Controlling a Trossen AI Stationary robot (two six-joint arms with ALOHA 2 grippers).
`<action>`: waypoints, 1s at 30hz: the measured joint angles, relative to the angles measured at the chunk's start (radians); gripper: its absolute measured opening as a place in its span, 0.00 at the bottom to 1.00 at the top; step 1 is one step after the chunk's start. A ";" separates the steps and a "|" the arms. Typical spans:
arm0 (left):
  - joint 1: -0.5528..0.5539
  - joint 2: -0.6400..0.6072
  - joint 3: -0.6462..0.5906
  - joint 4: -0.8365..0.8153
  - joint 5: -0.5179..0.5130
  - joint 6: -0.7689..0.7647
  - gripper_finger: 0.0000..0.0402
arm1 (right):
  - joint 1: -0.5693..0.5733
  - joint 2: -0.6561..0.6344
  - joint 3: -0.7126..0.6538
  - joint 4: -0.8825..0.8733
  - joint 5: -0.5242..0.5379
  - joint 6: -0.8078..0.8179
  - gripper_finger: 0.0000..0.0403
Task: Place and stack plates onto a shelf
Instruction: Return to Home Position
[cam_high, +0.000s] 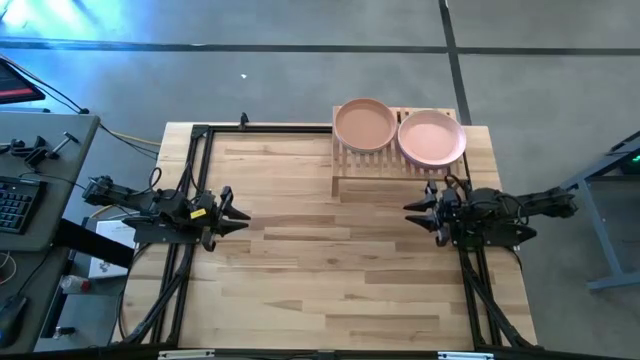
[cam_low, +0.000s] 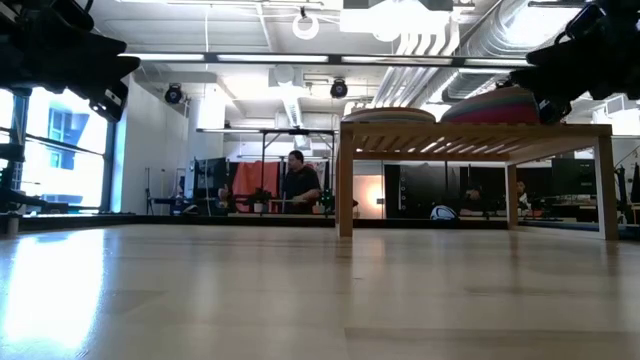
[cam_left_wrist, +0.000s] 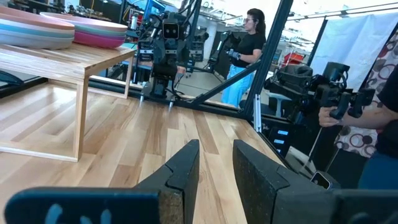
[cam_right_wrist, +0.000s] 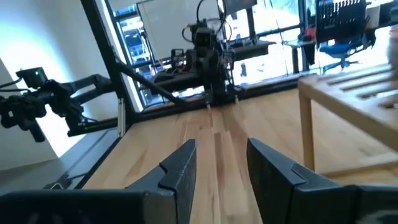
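Observation:
Two stacks of plates sit side by side on the light-wood slatted shelf (cam_high: 398, 165) at the table's far edge. The left stack (cam_high: 365, 124) shows a peach plate on top, the right stack (cam_high: 432, 137) a pale pink one. In the low view the shelf (cam_low: 475, 135) stands on its legs, with the right stack's coloured rims (cam_low: 495, 105) showing. My left gripper (cam_high: 240, 214) is open, off near the table's left side, holding nothing. My right gripper (cam_high: 412, 208) is open, just in front of the shelf's right end, empty too.
Black frame rails (cam_high: 190, 190) run along the table's left and far sides, and another rail (cam_high: 475, 290) lies under the right arm. Bare plank tabletop (cam_high: 330, 270) lies between the arms. People stand in the room beyond the table (cam_left_wrist: 249, 37).

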 joint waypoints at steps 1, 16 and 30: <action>0.000 0.000 0.000 0.000 0.000 0.000 0.21 | 0.000 0.000 -0.004 0.000 -0.005 0.004 0.31; 0.000 0.000 0.000 0.000 0.000 0.000 0.21 | -0.005 0.006 -0.054 0.062 -0.077 0.044 0.31; 0.000 0.000 0.000 0.000 0.000 0.000 0.21 | -0.005 0.006 -0.054 0.061 -0.081 0.068 0.31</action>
